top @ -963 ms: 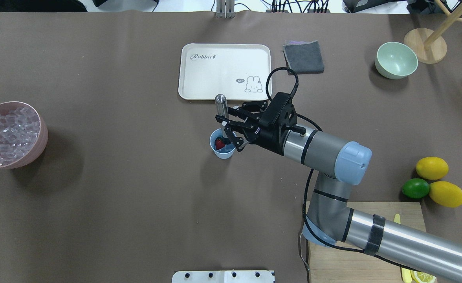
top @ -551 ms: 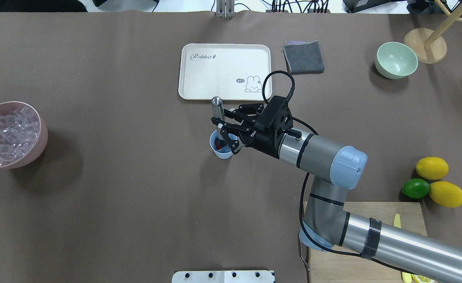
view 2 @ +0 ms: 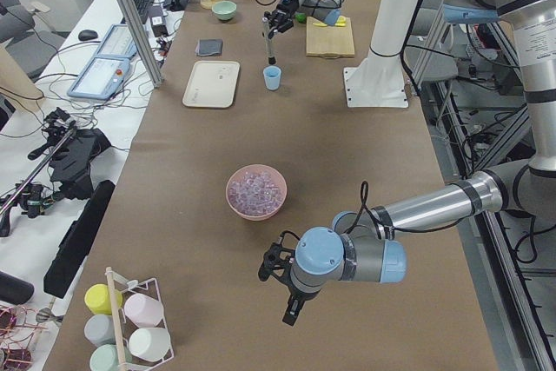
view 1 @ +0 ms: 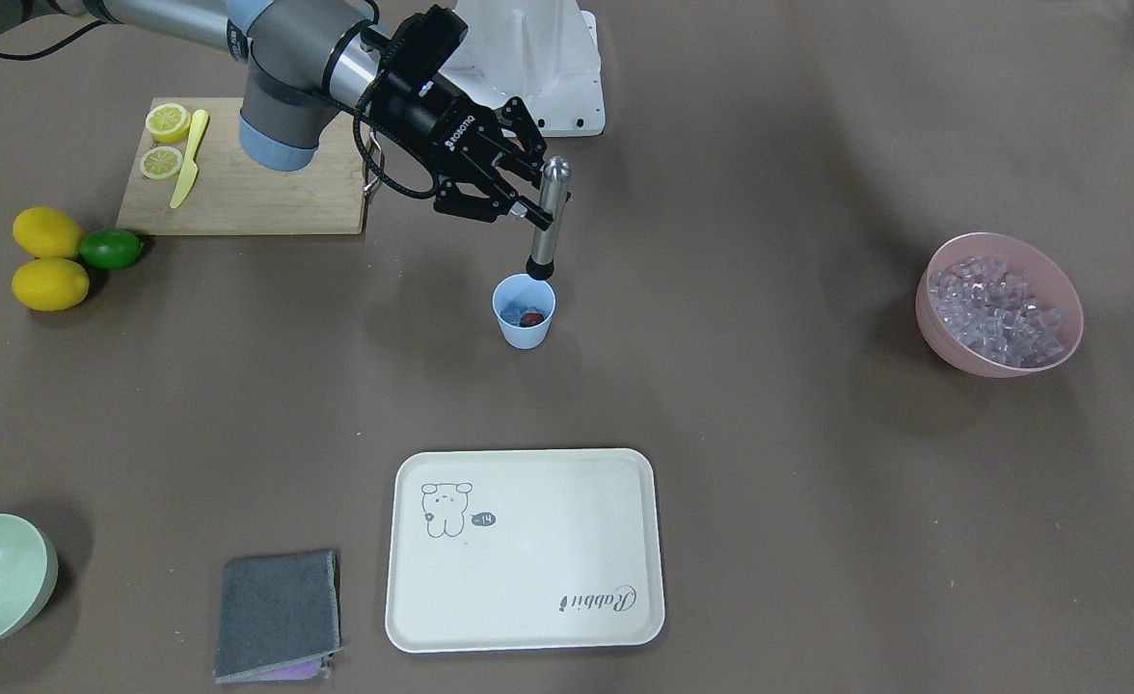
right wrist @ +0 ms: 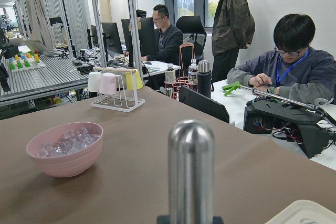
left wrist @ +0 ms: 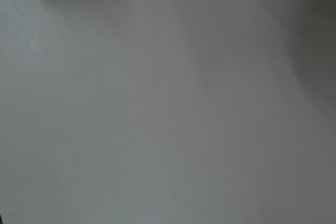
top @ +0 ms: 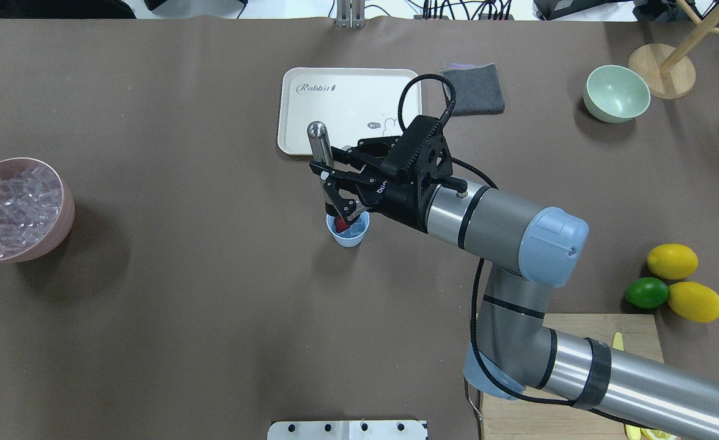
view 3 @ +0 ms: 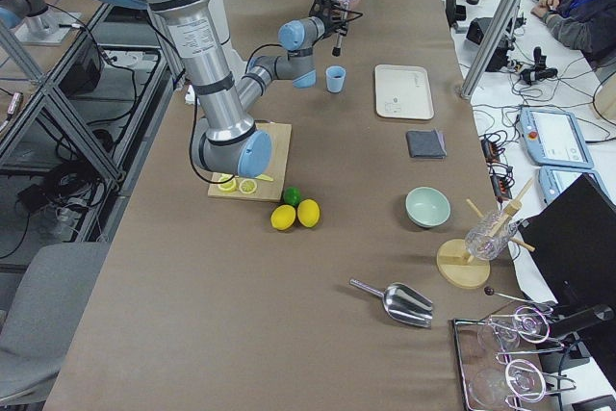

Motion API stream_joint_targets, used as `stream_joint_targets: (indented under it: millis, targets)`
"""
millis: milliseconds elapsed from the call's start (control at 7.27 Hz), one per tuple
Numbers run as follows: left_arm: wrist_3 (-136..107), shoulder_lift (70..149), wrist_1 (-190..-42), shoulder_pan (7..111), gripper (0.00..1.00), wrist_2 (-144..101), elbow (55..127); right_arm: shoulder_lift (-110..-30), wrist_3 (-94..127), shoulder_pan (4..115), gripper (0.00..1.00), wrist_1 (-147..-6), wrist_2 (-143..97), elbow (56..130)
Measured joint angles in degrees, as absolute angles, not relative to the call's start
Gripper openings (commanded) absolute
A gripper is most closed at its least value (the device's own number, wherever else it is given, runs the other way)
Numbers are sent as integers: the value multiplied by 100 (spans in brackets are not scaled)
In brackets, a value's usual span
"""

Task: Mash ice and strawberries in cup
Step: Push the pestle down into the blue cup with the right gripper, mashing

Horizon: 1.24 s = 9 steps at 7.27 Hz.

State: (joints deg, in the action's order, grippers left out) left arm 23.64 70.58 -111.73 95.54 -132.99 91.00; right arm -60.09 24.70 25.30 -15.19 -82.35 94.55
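Note:
The light blue cup (top: 348, 234) (view 1: 525, 330) stands mid-table, just in front of the tray. Inside it lie a red strawberry (top: 340, 225) (view 1: 530, 317) and a little clear ice (top: 355, 229). My right gripper (top: 330, 182) (view 1: 540, 204) is shut on a steel muddler (top: 318, 142) (view 1: 550, 207), held upright above the cup. The muddler's black tip hangs a little above the cup's rim. The right wrist view shows the muddler (right wrist: 191, 166) top close up. My left gripper (view 2: 283, 288) shows only in the exterior left view, low over bare table; it is open.
A pink bowl (top: 60, 229) (view 1: 943, 333) of ice cubes sits far left. A cream tray (top: 347, 104), grey cloth (top: 472, 88) and pale green bowl (top: 616, 93) lie at the far side. Two lemons and a lime (top: 647, 293) sit beside the cutting board (view 1: 239, 198).
The right gripper first pushed the muddler down into the cup, then lifted it out. The strawberry shows again.

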Motion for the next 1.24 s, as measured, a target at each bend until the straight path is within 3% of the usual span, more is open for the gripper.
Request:
stream_joint_targets:
  millis: [275,551,963,1239]
  targets:
    - [2364,7058,-11179,9554,99,-13298,9075,-6019,2443,2496,0,-385,-8219,8467]
    - [2364,7058,-11213,9554,99,-13298,9027,-6040,2413,2463,0,-108,-8209,8194]
    - [2364,7058,-11223,9554,100,-13298,9006,-5979,2423,2470,0,-226,-8202,8380]
    - [2364,7058,-11221,9554,100,-13298,9003,-6066,2961,2526,0,-1426,-8247,9165]
